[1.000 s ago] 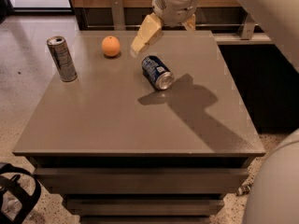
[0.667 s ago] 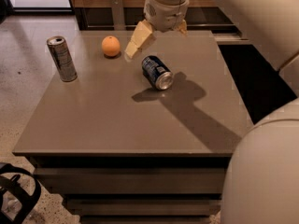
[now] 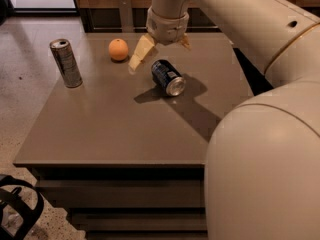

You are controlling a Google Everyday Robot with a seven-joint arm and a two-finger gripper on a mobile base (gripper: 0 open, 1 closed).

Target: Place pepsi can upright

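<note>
**A:** What sits on the table (image 3: 105,134) around the pepsi can (image 3: 167,77)?

**B:** An orange (image 3: 118,49) near the far edge, to the left of the can and a little behind it. Further left, well apart from both, a tall slim silver can (image 3: 65,63) stands upright. Neither touches the pepsi can. The near half of the table is bare except for the arm's shadow (image 3: 187,106).

**A:** Is anything in the way?

**B:** The gripper (image 3: 160,56) hangs just above and behind the pepsi can. Its two fingers (image 3: 141,54) are spread wide and hold nothing. The pale left finger slants down between the orange and the can. The big cream arm (image 3: 260,149) fills the right side and hides that part of the table.

**A:** How does the pepsi can lie?

**B:** On its side, near the middle of the table, towards the far edge. Its long axis runs diagonally, from far left to near right. The silver end (image 3: 176,86) at the near right faces the camera. I can't see the other end.

**A:** What are the surfaces like?

**B:** The pepsi can is a short, stout cylinder with a dark blue wall, white markings and a shiny metal end. The slim can is grey and reflective, with a dark top. The orange is round and matt. The table is flat, smooth and grey-brown, with a square front edge, and dark shelves show underneath. The floor (image 3: 25,94) on the left is pale and speckled.
</note>
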